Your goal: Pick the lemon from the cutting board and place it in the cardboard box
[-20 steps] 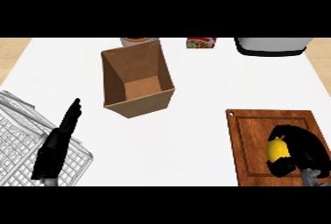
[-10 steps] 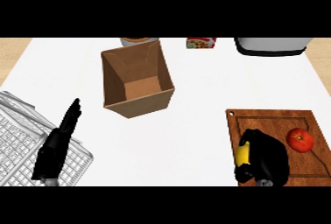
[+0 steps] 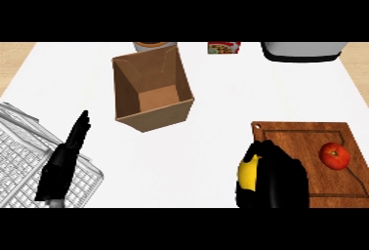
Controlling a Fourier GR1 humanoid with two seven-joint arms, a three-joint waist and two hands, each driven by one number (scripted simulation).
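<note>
Curling round the lemon (image 3: 249, 175), right hand (image 3: 277, 178) at cutting board (image 3: 310, 161) edge — lemon half hidden | left hand (image 3: 66, 158) flat, fingers straight.

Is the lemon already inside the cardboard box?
No, the lemon is in the right hand at the cutting board's left edge; the cardboard box holds nothing visible.

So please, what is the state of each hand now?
Left hand: open, fingers straight, holding nothing.
Right hand: closed around the lemon.
</note>
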